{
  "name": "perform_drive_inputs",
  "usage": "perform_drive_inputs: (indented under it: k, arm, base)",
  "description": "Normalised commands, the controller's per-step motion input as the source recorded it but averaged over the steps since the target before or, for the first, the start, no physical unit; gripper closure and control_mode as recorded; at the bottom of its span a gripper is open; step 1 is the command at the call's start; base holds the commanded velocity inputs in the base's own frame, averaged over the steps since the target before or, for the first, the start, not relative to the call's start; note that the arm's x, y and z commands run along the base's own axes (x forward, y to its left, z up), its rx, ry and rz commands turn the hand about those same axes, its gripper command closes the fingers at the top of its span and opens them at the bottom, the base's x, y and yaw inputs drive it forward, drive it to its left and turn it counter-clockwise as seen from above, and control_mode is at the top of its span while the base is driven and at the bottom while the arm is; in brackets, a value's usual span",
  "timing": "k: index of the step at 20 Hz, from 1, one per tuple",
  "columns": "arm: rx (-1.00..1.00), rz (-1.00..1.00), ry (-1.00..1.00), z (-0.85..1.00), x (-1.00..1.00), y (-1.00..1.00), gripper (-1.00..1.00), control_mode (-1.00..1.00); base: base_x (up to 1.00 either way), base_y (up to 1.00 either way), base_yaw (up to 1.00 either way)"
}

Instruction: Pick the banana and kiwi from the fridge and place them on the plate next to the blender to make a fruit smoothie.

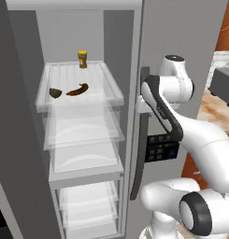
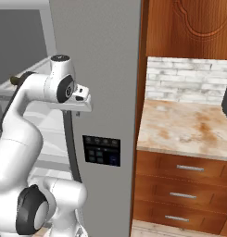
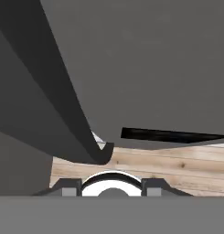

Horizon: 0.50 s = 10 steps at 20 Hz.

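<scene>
Jaws perhaps apart; brown curved banana (image 1: 77,89).

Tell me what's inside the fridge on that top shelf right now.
On the fridge's top shelf lie the kiwi at left and the banana beside it, with a small yellow-gold jar standing behind. The shelves below look bare; the closed right door hides that side.

Kiwi (image 1: 55,93) left of banana (image 1: 77,89) on top fridge (image 1: 181,28) shelf (jar (image 1: 82,59) behind).
</scene>
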Motion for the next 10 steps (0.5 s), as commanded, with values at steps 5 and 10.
perform_drive_inputs:
  k: [5, 10]
  arm:
    - [-0.07, -0.04, -0.36, 0.18, -0.48, 0.54, -1.00, -1.00]
    - [0.00, -0.14, -0.06, 0.42, -0.39, 0.95, -1.00, -1.00]
  base:
    - [0.00, 0.00, 0.00]
    - [0.00, 0.00, 0.00]
